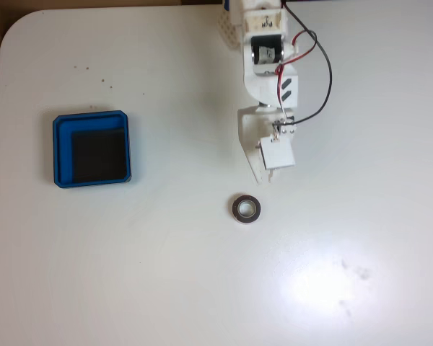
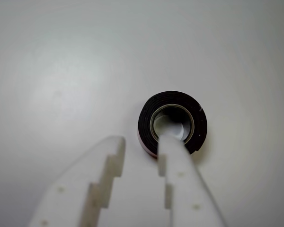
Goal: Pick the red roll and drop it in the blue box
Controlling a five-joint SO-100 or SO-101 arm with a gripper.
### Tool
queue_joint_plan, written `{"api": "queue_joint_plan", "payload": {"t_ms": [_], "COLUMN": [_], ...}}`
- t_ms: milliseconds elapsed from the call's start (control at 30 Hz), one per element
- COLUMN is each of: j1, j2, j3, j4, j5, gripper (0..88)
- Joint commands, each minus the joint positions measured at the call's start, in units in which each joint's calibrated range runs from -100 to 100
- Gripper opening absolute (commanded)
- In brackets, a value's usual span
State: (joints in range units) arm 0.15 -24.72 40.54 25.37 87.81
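Observation:
The red roll (image 1: pixel 246 208) lies flat on the white table, its dark top face and pale core facing up. In the wrist view the roll (image 2: pixel 199 124) sits just beyond the fingertips, and a thin red edge shows at its lower left. My gripper (image 1: pixel 263 176) hovers a short way above the roll in the fixed view. Seen from the wrist, the gripper (image 2: pixel 141 144) is open by a narrow gap with nothing in it, and the right finger (image 2: pixel 180 175) overlaps the roll's core. The blue box (image 1: pixel 61 148) stands far to the left with a black floor.
The white table (image 1: pixel 202 288) has a rounded corner at the top left, with brown floor beyond its left edge. Red and black wires (image 1: pixel 325 72) loop off the arm at the top right. A few small dark specks mark the table near the box.

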Motion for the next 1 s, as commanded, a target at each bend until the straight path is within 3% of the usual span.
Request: {"api": "queue_joint_plan", "payload": {"t_ms": [0,200,467,967], "j1": [0.49,0.29,0.39,0.58], "j2": [7.25,17.87,22.89,32.08], "j3": [-8.55,-16.10,-17.81,-27.42], "j4": [-0.45,-0.29,-0.29,10.19], "j5": [-0.17,-0.17,0.54,0.54], "gripper": [1.7,2.7,14.0,14.8]}}
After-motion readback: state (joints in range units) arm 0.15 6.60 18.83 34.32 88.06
